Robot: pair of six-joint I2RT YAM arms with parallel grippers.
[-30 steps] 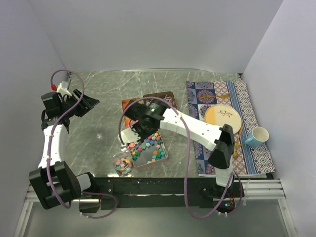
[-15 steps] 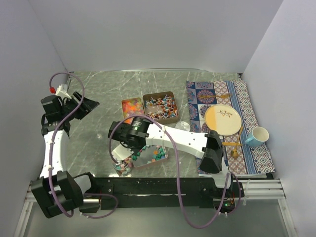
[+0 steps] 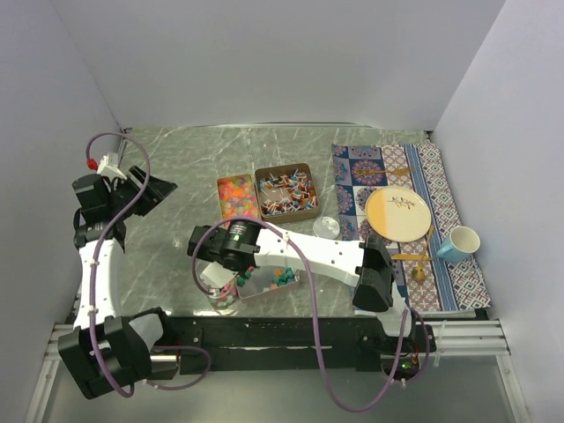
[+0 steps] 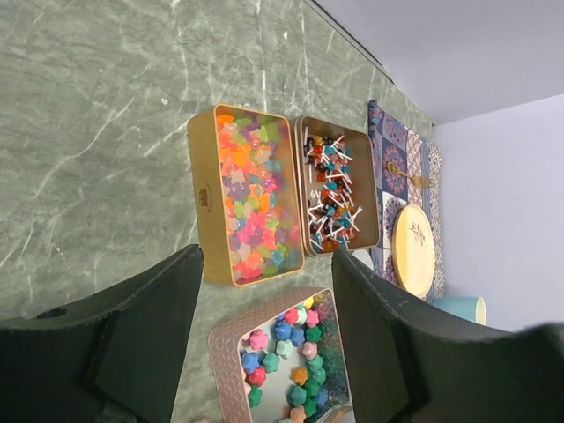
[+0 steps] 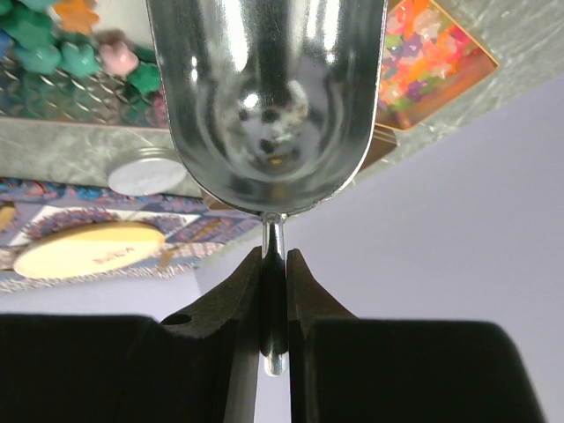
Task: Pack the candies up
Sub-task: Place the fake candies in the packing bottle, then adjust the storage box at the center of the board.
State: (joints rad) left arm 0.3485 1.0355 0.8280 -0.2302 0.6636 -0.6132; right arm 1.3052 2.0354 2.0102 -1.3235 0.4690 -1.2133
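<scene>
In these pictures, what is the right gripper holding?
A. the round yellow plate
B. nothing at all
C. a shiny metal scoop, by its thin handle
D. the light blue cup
C: in the right wrist view, the right gripper has its two fingers pressed together on the thin handle of the metal scoop, whose bowl fills the top of that view.

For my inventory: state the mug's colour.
Light blue mug, clearest in the top external view.

A cream-and-orange plate (image 3: 398,211) rests on the patterned mat (image 3: 357,167), a blue cup (image 3: 462,241) at its edge.
</scene>
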